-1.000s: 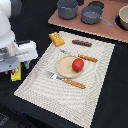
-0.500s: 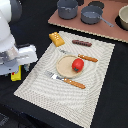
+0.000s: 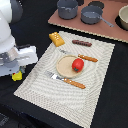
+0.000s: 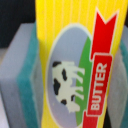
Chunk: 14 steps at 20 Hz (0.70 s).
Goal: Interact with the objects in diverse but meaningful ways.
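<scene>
My gripper (image 3: 17,74) hangs off the placemat's corner at the exterior view's left, shut on the flat yellow packet (image 3: 17,76). In the wrist view the packet (image 4: 75,70) fills the picture, showing a cow and a red "BUTTER" ribbon, squeezed between grey and teal pads (image 4: 20,75). A red tomato (image 3: 77,64) rests on a round wooden plate (image 3: 62,67). The orange dotted bread block (image 3: 56,39) lies at the mat's far corner. A dark-brown sausage (image 3: 82,43) lies along the mat's far edge.
A striped placemat (image 3: 60,97) covers the black table. A wooden-handled fork (image 3: 66,81) and knife (image 3: 81,56) flank the plate. Two grey pots (image 3: 67,8) (image 3: 92,14) stand on a brown board (image 3: 100,31) at the back.
The gripper with the yellow packet has sunk slightly; everything on the mat stays where it was.
</scene>
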{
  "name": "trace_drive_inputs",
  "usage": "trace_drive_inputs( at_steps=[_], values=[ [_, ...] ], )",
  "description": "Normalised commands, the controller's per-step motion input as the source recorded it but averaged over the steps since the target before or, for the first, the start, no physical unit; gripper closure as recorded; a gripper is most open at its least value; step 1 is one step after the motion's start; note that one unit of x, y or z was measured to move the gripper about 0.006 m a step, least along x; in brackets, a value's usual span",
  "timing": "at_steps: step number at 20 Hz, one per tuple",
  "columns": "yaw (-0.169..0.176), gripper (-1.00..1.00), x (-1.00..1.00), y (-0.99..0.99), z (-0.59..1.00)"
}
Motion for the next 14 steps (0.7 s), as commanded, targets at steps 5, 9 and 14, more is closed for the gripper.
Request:
trace_drive_inputs(
  at_steps=[5, 9, 14],
  values=[
    [0.009, 1.0, 0.17, -0.04, 0.71],
    [-0.007, 1.0, 0.66, -0.08, 1.0],
    [-0.003, 1.0, 0.95, -0.01, 1.0]
  ],
)
